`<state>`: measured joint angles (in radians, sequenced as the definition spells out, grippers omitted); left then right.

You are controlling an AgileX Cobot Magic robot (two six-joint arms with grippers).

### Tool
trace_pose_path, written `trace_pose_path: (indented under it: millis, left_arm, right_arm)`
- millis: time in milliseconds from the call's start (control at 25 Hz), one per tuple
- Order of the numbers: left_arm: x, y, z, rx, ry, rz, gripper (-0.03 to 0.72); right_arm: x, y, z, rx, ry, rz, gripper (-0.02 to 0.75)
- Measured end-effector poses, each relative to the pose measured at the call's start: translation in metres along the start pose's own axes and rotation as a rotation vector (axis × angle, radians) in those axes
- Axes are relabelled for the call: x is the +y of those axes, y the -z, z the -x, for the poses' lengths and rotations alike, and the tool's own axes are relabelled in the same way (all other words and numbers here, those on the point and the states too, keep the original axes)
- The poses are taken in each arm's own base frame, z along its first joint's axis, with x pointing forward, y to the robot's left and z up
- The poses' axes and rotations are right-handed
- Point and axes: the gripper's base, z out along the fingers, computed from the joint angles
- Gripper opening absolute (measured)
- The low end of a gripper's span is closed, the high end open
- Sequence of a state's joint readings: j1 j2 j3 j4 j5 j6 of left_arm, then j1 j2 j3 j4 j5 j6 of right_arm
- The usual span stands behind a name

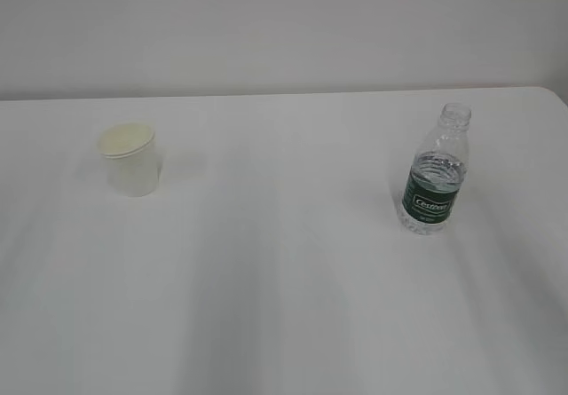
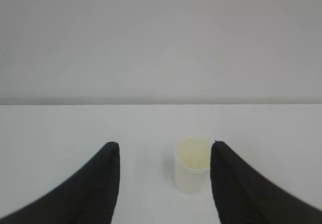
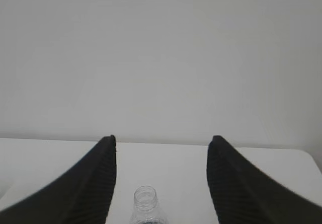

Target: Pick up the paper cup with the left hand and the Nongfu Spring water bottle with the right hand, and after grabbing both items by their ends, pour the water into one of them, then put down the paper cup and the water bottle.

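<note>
Both grippers are hanging spread and empty, the left gripper point(image 2: 164, 151) framing the cup point(image 1: 131, 159) at left of the table point(image 1: 284, 262), the right gripper point(image 3: 161, 144) short of the bottle point(image 1: 435, 175) at right, so reaching in looks next.

Paper cup point(image 1: 131, 159): small, white, tapered, rolled rim, cream-coloured inside. Upright, mouth up, on the white surface point(image 1: 284, 262) at the left of the exterior view, nothing touching it.

Water bottle point(image 1: 434, 173): small, clear, ribbed plastic; dark green label with white lettering; narrow neck, capless. Upright on the surface at the right, well apart from the cup and taller than it. Water inside reaches roughly to the shoulder above the label.
</note>
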<state>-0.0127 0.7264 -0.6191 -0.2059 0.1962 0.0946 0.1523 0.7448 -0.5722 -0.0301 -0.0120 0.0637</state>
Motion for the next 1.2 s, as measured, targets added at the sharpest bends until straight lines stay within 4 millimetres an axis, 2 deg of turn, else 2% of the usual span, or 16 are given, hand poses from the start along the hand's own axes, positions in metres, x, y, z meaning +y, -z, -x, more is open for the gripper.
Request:
trace_pose_path:
  millis: [200, 400, 640, 880, 1200]
  left_arm:
    - [-0.007, -0.015, -0.002, 0.002, -0.014, -0.038, 0.409]
    - [-0.031, -0.027, -0.005, -0.02, -0.103, -0.158, 0.408]
    - [-0.057, -0.05, -0.017, 0.005, -0.107, -0.262, 0.407]
    - [-0.063, -0.068, -0.03, 0.044, -0.077, -0.262, 0.396]
    - [-0.058, -0.072, -0.046, -0.008, -0.061, -0.235, 0.389]
  right_arm:
    - [0.0, -0.017, -0.008, 0.035, -0.022, 0.0, 0.443]
    - [0.0, -0.025, -0.01, 0.026, -0.028, 0.002, 0.444]
    - [0.0, -0.027, -0.017, 0.014, -0.068, 0.008, 0.443]
    - [0.001, -0.023, -0.047, 0.078, -0.027, 0.022, 0.443]
    - [0.006, -0.031, -0.085, 0.054, 0.018, 0.1, 0.443]
